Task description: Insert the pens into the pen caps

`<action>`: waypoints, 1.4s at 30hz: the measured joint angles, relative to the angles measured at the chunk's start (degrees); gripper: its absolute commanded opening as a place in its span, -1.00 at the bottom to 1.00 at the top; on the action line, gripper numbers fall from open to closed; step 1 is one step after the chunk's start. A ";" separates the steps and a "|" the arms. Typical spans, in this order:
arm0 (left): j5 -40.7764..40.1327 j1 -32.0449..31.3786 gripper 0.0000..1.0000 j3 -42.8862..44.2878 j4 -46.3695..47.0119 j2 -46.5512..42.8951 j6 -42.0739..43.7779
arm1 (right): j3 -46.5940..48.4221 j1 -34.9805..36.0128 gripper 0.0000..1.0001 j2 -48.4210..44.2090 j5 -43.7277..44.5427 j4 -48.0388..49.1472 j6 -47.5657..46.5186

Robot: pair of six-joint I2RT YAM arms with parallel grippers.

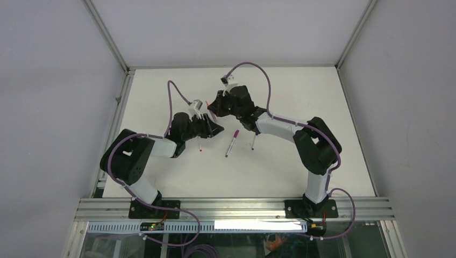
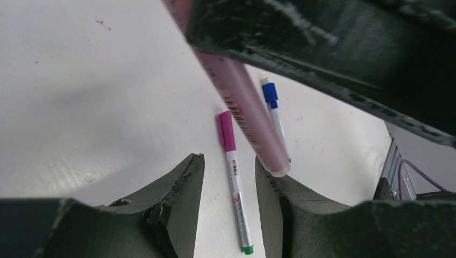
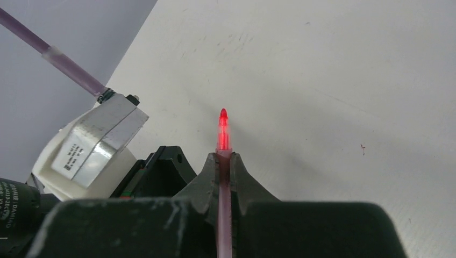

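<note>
On the white table [image 1: 301, 97], the right gripper [image 3: 224, 157] is clamped on a pinkish pen [image 3: 224, 215]. The pen runs straight out between its fingers, with the red tip pointing away from the wrist. Seen from the left wrist, that pen slants down across the view, and its blunt end sits just beside one finger [image 2: 290, 215] of the left gripper [image 2: 230, 161]. That gripper's fingers stand apart, holding nothing. A magenta-capped pen [image 2: 235, 183] and a blue-capped pen [image 2: 277, 115] lie flat on the table below.

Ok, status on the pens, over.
Right hand shut on pink pen, red tip bare. Left hand open, empty. Magenta-capped pen and blue-capped pen lie on table beneath.
</note>
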 measured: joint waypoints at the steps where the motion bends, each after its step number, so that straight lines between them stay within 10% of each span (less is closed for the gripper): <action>1: 0.22 0.00 -0.18 -0.02 0.85 0.00 -0.09 | -0.13 0.00 -1.00 -0.13 0.02 0.15 0.02; 29: -2.75 0.00 -0.26 -2.01 2.73 -5.86 0.79 | -3.28 0.02 -1.00 -0.94 -0.39 1.25 1.22; 42: -5.75 0.00 -0.90 -1.57 1.92 -5.84 2.51 | -3.78 0.00 -1.00 -1.77 -0.35 2.36 1.29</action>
